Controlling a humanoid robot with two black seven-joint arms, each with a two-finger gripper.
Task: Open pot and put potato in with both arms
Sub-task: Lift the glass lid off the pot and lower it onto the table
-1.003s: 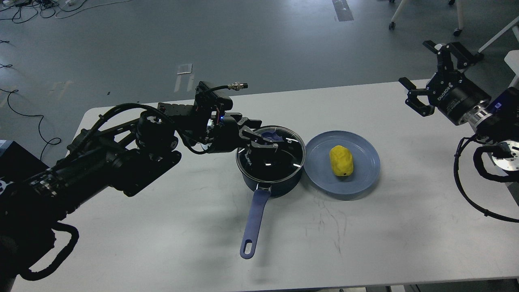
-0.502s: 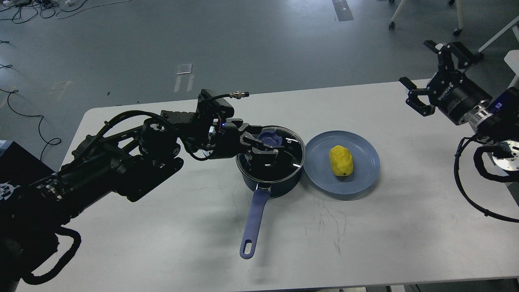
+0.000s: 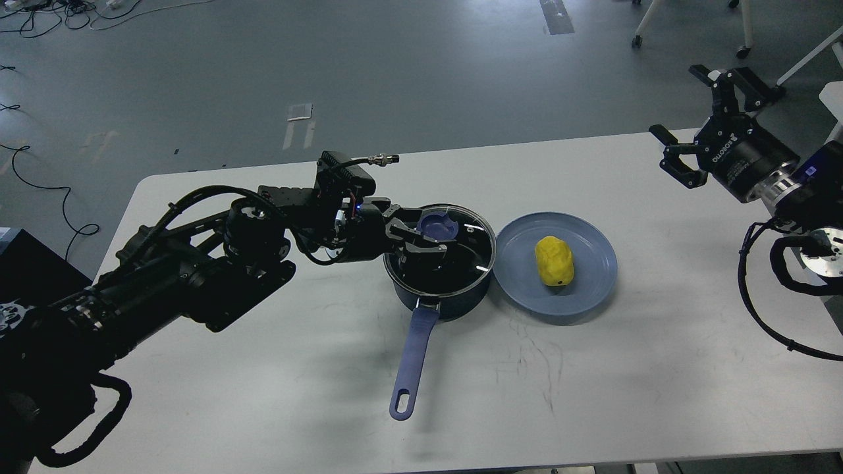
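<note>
A dark blue pot (image 3: 454, 299) with a long blue handle (image 3: 411, 362) stands mid-table, covered by a glass lid (image 3: 471, 247) with a blue knob (image 3: 440, 228). My left gripper (image 3: 428, 239) hovers low over the lid's left half, its fingers spread just left of and below the knob, holding nothing. A yellow potato (image 3: 554, 261) lies on a blue plate (image 3: 593, 283) right of the pot. My right gripper (image 3: 673, 100) is open and empty, raised over the table's far right corner.
The pot's handle points toward the table's front edge. The white table (image 3: 263, 368) shows dark scuff marks in front of the plate. Cables hang from my right arm (image 3: 770, 316) at the right edge.
My left gripper has drawn back slightly to the left, uncovering more of the blue knob. The lid, pot, potato and right arm have not moved.
</note>
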